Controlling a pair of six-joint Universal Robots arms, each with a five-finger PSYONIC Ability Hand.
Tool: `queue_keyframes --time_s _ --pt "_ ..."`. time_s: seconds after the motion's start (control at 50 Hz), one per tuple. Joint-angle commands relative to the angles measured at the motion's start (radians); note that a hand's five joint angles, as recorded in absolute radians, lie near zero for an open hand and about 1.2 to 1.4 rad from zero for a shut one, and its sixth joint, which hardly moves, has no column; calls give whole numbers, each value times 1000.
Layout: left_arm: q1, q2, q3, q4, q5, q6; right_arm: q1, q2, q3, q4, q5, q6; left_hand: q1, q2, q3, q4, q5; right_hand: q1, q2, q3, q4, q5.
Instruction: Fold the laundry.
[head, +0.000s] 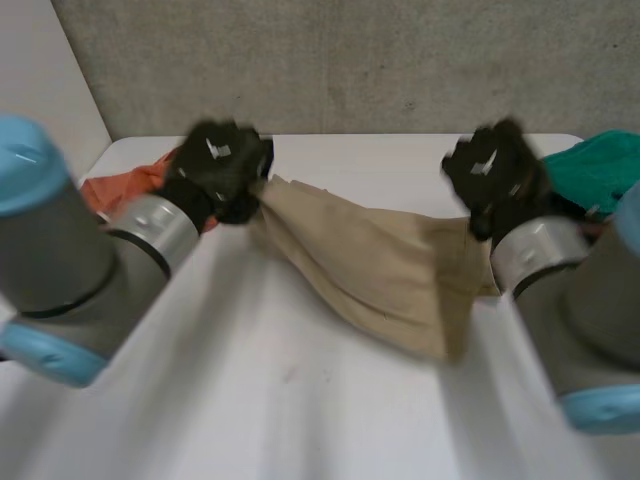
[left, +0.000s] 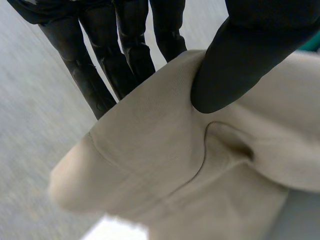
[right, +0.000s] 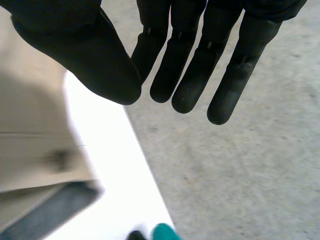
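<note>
While left fingers (left: 129, 52) pinch beige cloth (head: 380, 265) — right fingers (right: 227, 90) straight beside it

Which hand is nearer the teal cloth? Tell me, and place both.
Right. The right hand is just beside the teal cloth; the left hand is across the table from it, pinching the opposite end of the beige cloth.

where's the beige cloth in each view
Head view: beige cloth between left hand and right hand.
Left wrist view: cloth pinched under the left hand's thumb.
Right wrist view: cloth beside the right hand's thumb.
Shared landmark: teal cloth, by the right hand in head view, past the fingertips in right wrist view.
</note>
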Motion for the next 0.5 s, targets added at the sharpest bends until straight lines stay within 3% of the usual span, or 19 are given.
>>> queue_keyframes --time_s 0.02,0.16,0.18,0.24,0.32,0.5 --pt "-30 216 6 -85 -38 -125 -46 -65 -285 415 -23 92 252 201 208 199 227 261 219 205 199 202" --pt "-69 126 -16 -114 -77 -128 -81 -51 -276 544 -105 153 252 201 208 199 227 261 219 205 199 202" --pt "-79 97 -14 -116 -84 -128 -79 -47 -228 542 -120 211 252 201 208 199 227 -32 -73 -88 -93 -91" --pt "-111 5 -2 -114 -119 -125 -78 -47 -116 509 -142 377 252 201 208 199 227 -552 -594 -608 -614 -611" --pt "-116 -52 13 -108 -157 -119 -76 -50 70 411 -187 549 252 201 208 199 227 -952 -994 -1008 -1014 -1011" --pt "-110 -58 16 -102 -163 -120 -52 16 317 141 -277 596 252 201 208 199 227 -961 -1003 -1017 -1023 -1020"
